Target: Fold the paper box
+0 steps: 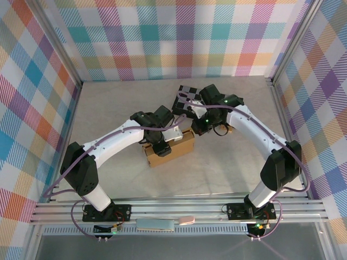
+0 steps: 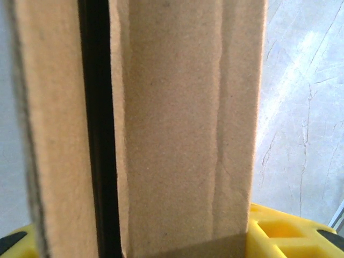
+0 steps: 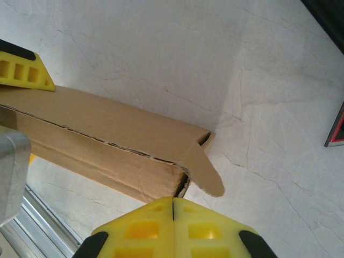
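The paper box point(image 1: 169, 150) is a slim brown cardboard box lying on the table between the two arms. My left gripper point(image 1: 160, 144) comes down on it from above. In the left wrist view the cardboard point(image 2: 183, 129) stands between the yellow fingers point(image 2: 285, 228), so my left gripper point(image 2: 150, 239) is shut on it. My right gripper point(image 3: 173, 203) is shut, fingertips pressed together with nothing between them, right at the box's end point(image 3: 161, 172). A rounded tab point(image 3: 207, 172) sticks out from that end. The left gripper's yellow finger point(image 3: 21, 67) rests on the box's far side.
A black-and-grey checkered board point(image 1: 187, 96) lies on the table just behind the right gripper point(image 1: 198, 128); its dark edge point(image 3: 336, 129) shows at the right of the right wrist view. Plaid walls enclose the pale marbled table point(image 1: 227, 168). An aluminium rail point(image 1: 179, 210) runs along the near edge.
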Robot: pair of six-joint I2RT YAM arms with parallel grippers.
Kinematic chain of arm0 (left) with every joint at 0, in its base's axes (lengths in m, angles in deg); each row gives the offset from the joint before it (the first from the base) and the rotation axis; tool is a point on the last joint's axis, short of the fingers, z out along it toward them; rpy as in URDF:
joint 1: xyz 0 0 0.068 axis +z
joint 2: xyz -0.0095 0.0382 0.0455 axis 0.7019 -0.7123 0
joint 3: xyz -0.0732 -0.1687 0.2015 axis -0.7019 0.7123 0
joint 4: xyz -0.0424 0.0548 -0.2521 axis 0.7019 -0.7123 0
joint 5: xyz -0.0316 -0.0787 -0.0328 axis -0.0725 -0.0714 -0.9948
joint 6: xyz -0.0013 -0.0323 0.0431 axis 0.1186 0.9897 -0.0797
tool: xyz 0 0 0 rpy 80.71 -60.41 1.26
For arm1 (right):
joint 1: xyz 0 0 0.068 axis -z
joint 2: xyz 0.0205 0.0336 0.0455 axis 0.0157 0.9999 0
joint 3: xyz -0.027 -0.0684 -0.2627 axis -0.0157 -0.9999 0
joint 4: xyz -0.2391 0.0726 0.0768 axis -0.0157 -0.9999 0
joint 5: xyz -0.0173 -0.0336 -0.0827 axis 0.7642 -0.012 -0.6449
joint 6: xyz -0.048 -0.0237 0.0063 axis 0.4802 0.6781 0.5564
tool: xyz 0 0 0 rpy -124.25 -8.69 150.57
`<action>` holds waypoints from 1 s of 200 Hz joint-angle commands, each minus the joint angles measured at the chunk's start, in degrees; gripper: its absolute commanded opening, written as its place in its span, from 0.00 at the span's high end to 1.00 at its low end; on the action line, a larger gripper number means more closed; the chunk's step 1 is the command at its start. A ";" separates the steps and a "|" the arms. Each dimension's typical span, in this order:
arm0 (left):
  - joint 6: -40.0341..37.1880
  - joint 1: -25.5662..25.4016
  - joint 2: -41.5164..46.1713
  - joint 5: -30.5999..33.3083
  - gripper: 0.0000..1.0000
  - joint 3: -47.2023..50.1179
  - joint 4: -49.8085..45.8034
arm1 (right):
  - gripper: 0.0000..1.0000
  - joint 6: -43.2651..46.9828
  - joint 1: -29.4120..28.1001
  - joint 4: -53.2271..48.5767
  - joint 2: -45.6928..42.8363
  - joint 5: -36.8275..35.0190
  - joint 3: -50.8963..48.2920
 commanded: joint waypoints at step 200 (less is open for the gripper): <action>-1.63 3.22 -0.95 -6.61 0.49 -2.67 -1.06 | 0.63 7.54 2.22 3.41 3.99 1.47 0.96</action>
